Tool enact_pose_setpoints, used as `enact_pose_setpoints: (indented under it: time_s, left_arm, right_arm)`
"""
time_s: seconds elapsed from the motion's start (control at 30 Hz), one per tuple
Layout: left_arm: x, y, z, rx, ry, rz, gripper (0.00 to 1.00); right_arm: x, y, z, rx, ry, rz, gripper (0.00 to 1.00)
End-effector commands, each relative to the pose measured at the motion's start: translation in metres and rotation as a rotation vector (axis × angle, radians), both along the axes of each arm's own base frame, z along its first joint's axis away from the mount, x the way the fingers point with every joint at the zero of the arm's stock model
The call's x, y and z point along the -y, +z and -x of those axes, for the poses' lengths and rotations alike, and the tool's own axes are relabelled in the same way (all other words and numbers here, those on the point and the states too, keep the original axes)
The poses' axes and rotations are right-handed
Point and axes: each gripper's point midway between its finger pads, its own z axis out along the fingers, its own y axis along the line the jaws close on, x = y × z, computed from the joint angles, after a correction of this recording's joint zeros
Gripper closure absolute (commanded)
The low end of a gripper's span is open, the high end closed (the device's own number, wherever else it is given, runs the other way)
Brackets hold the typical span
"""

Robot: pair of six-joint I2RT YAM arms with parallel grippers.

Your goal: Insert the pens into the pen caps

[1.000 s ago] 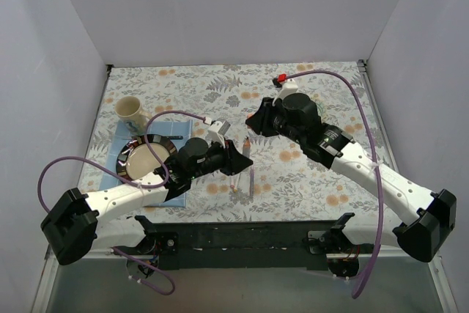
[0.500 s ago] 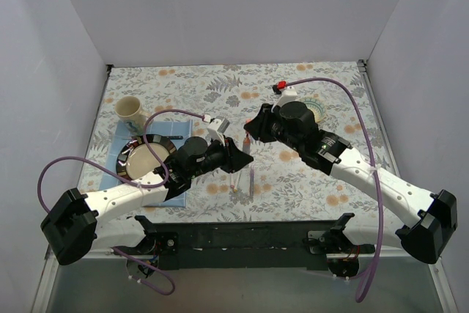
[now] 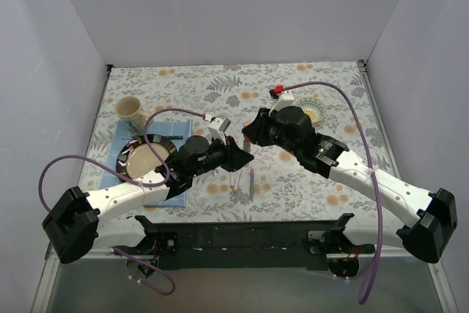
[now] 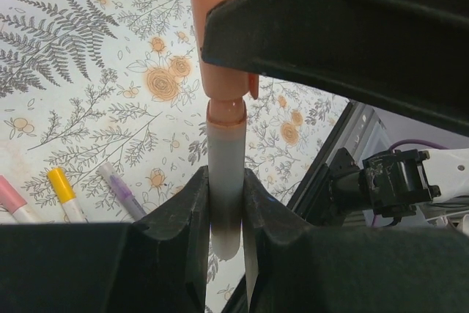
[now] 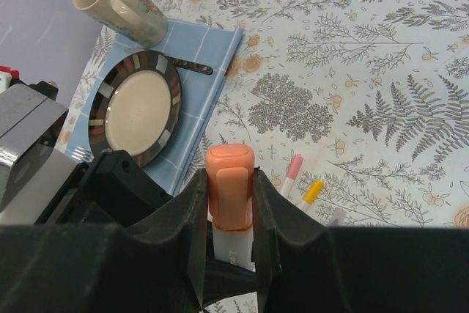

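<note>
My left gripper (image 3: 237, 156) is shut on a white pen (image 4: 226, 181), holding its barrel near the tail end. My right gripper (image 3: 250, 132) is shut on an orange pen cap (image 5: 230, 185). The cap (image 4: 220, 27) sits over the top end of the white pen (image 5: 234, 245), and the two grippers meet above the table's middle. Three more pens lie on the table below: one with a pink end (image 5: 291, 174), one with a yellow end (image 5: 311, 193) and a purple one (image 5: 335, 215). They also show in the left wrist view (image 4: 64, 192). No yellow cap lying loose is in view.
A cream mug (image 3: 130, 111) stands at the left. A dark-rimmed plate (image 3: 144, 157) and a thin dark stick (image 3: 163, 137) lie on a blue cloth (image 3: 124, 133). A small yellow-centred bowl (image 3: 311, 110) sits at the back right.
My right gripper has moved slightly down and toward the left gripper, bringing the orange cap onto the white pen. The small bowl behind it is now uncovered. The left gripper has barely moved.
</note>
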Motion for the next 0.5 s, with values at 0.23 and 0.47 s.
enact_pose_setpoints:
  time_s: [0.23,0.47]
  left_arm:
    - [-0.002,0.036,-0.026,0.107,0.113,0.042,1.0]
    - [0.0,0.057,-0.028,0.162,0.109,0.074,1.0]
  right_arm:
    - [-0.001,-0.008,0.013,0.005,-0.051,0.016,0.99]
    - [-0.008,-0.025,0.03,0.0,0.016,0.019,0.99]
